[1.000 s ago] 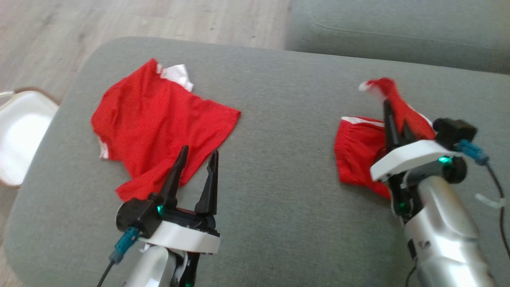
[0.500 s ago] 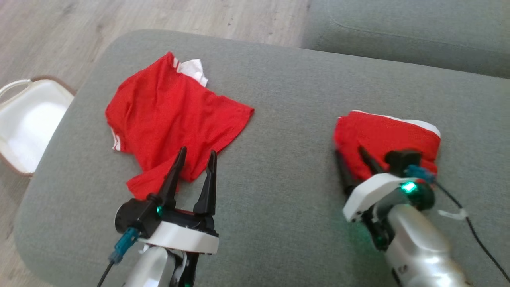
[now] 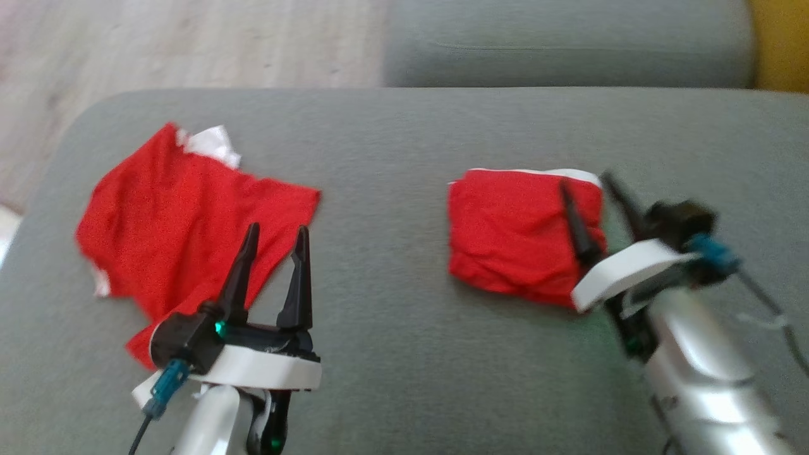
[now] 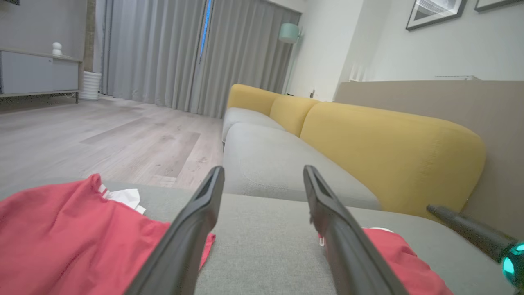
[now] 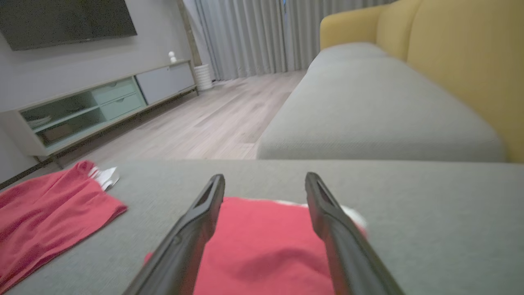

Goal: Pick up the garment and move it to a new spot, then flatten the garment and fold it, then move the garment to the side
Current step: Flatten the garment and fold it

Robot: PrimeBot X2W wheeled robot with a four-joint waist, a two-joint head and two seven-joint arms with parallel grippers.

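Since one second ago the right gripper has let go: the red flap it held raised now lies flat on the folded garment, and the fingers stand apart. The head camera has also swung, so the shift of the whole scene is no move of the things. Room: wood floor beyond the folded garment, grey curtains farther off, a yellow backrest to its right. Seat: grey woven cushion, broad and level, bearing the folded garment. Loose garment: red, spread and wrinkled, well left of the folded garment, no clear long axis, one tail trailing toward the robot. Folded garment: nearly square, white band on its far edge; folding looks done. Right gripper: over the folded garment's right edge, one finger above the cloth, the other just past it, nothing clamped. Left gripper: fingers apart, empty, well left of the folded garment, tips over the loose garment. Judgement: shifting the folded garment aside suits the right arm, the nearer; the loose garment suits the left.
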